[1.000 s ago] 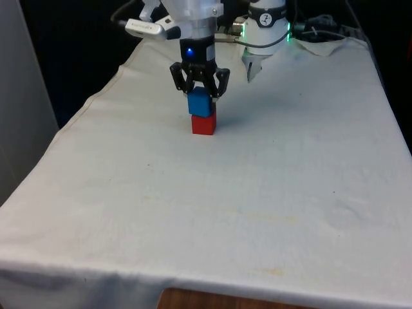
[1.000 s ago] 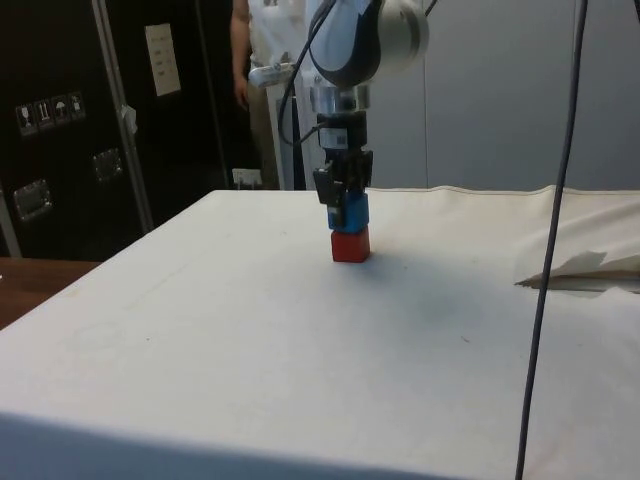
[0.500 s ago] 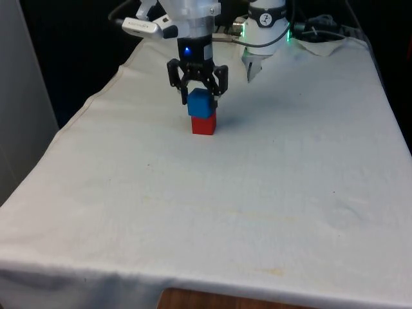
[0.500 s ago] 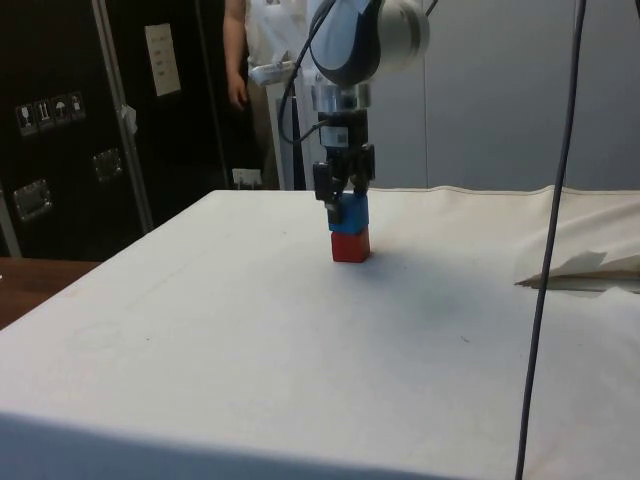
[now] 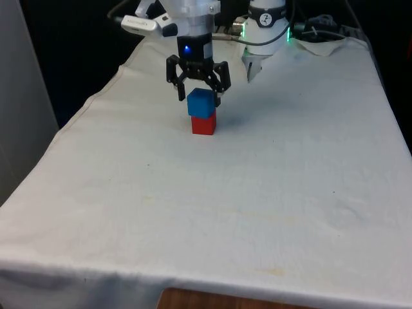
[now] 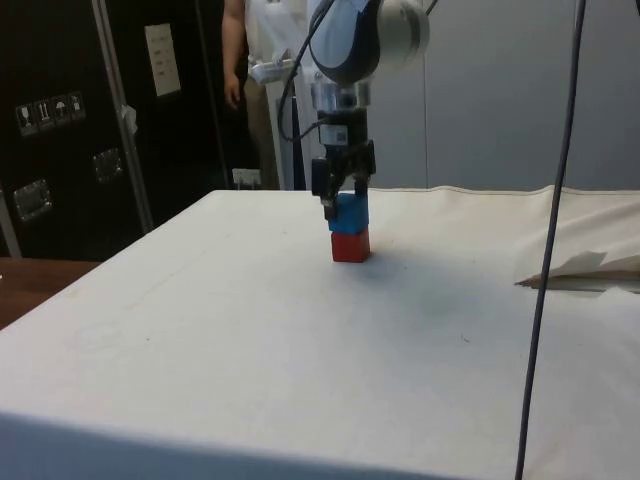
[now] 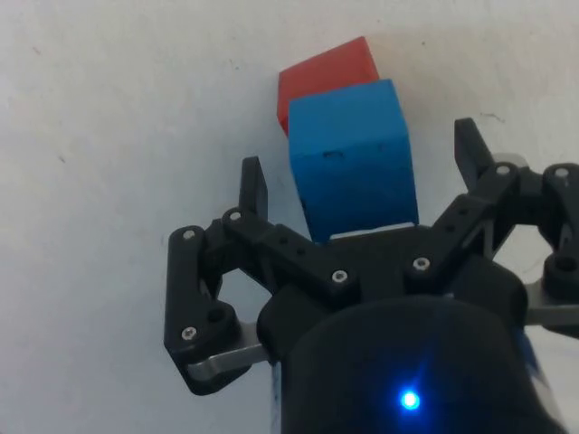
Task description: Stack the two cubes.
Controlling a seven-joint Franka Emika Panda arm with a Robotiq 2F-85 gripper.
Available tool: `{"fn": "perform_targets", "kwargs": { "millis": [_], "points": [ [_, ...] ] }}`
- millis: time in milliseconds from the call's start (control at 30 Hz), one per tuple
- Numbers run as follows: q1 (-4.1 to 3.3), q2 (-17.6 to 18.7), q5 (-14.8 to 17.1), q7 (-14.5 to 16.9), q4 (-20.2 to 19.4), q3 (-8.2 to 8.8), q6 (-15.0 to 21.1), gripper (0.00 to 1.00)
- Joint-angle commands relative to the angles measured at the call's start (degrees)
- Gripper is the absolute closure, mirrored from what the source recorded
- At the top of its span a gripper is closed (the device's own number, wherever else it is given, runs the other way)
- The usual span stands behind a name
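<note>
A blue cube [image 5: 200,102] rests on top of a red cube [image 5: 203,124] on the white cloth, towards the table's far end; the pair stands as a small stack [image 6: 349,229]. My gripper [image 5: 198,89] hangs just above the blue cube with its fingers spread wide on either side, touching nothing. From the wrist, the blue cube [image 7: 353,158] lies between the open fingertips [image 7: 251,181], with the red cube [image 7: 324,70] showing beneath it, slightly offset.
The white cloth [image 5: 212,193] covers the table, with wide free room in front of the stack. A crumpled fold of cloth [image 6: 585,268] and a hanging cable [image 6: 555,220] lie at the side view's right. A person [image 6: 262,40] stands behind the table.
The fingers have let go of the blue cube and spread wide. The gripper has risen a little; the blue cube stays on the red one.
</note>
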State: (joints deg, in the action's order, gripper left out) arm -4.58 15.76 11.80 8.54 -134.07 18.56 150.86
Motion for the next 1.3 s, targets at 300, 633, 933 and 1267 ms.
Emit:
{"fn": "perform_targets", "kwargs": {
  "millis": [300,633,933,1267],
  "points": [
    [-0.57,-3.27,-3.32,-0.92,0.63,0.29,-4.41,0.00],
    [-0.69,-4.70,-5.84,-1.26,2.75,0.23,-9.28,0.00],
    [-0.97,-6.07,-7.45,-1.20,4.87,-0.06,-13.52,0.00],
    [-1.38,-6.99,-7.39,-1.72,7.45,-1.66,-16.73,0.00]
  ]
}}
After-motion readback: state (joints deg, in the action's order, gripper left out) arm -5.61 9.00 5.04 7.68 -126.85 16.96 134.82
